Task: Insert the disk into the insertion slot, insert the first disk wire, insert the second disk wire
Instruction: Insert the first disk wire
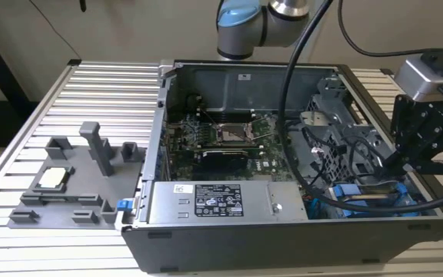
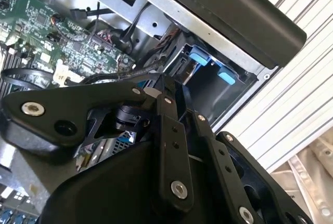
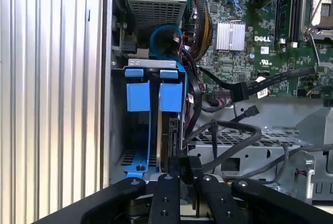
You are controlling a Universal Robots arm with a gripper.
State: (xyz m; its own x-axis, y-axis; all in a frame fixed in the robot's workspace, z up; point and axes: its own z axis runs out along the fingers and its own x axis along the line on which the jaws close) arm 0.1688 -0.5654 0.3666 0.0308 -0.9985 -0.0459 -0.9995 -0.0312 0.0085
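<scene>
In the first wrist view the gripper [image 3: 186,180] is cut off at the frame edge, so that little beyond its links is seen. Its fingers [image 3: 167,198] are drawn narrow about a small black plug [image 3: 187,166], whose far face is hidden. A black wire [image 3: 229,154] is led off from the plug.

Just past it the disk [image 3: 168,133] is seen end-on, seated in the slot [image 3: 117,130]. Most of its flat face is hidden by the cage, and its label cannot be made out. Its long axis is pointed away from the gripper, toward two blue tabs [image 3: 170,95] at its far end. It is shown as a thin dark grey slab with a blue rail [image 3: 139,154] beside it.

In the exterior view the disk is found at about four o'clock within the open computer case [image 1: 229,242], its length laid roughly from three to nine o'clock, with the gripper near it at three o'clock. Part of it is crossed there by a thick black cable [image 1: 283,115].

Farther on, the circuit board [image 1: 229,138] is seen at the case's centre and a grey box [image 1: 210,201] at about eight o'clock. The case is set on a slatted table [image 1: 106,92].
</scene>
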